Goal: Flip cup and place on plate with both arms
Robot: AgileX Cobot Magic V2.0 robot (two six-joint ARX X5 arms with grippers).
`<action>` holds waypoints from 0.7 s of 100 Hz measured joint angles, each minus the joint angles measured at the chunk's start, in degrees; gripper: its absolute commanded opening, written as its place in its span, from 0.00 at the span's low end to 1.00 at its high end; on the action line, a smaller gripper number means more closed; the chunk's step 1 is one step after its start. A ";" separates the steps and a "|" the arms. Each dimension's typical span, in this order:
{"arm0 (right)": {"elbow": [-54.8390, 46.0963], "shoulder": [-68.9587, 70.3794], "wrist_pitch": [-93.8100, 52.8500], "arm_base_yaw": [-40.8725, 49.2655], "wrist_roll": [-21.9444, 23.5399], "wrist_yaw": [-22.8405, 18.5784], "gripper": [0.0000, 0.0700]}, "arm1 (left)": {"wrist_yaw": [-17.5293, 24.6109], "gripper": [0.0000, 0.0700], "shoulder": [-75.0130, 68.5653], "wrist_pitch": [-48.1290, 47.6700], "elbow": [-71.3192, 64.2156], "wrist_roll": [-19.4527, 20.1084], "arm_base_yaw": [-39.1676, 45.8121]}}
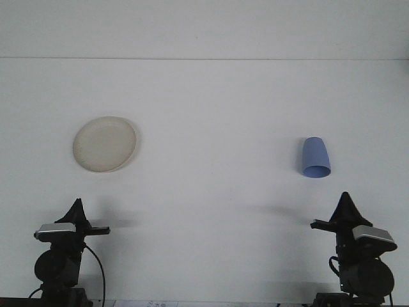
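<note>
A blue cup (315, 157) lies on its side on the white table at the right, its open mouth toward the front. A cream round plate (104, 144) lies flat at the left. My right gripper (346, 203) sits near the front edge, below and slightly right of the cup and well apart from it; its tip shows as one dark point. My left gripper (78, 208) rests near the front edge, below the plate and apart from it, also seen as one dark point. Nothing is held by either.
The table's far edge (204, 59) runs across the top of the view. The black arm bases with their wrist cameras (57, 231) (372, 235) stand at the bottom corners.
</note>
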 measured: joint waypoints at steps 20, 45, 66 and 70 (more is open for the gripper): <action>14.60 14.67 -7.39 0.00 -6.93 2.19 0.82 | 0.00 0.02 0.00 0.00 0.00 0.00 0.00; 16.87 27.21 -8.46 -0.13 -10.67 2.45 0.82 | 0.00 0.02 0.00 0.00 0.00 0.00 0.00; 16.55 36.33 -6.62 -2.47 -14.08 2.43 0.82 | 0.00 0.02 0.00 0.00 0.00 0.00 0.00; 16.26 37.92 -6.62 -2.97 -14.67 2.32 0.82 | 0.00 0.02 0.00 0.00 0.00 0.00 0.00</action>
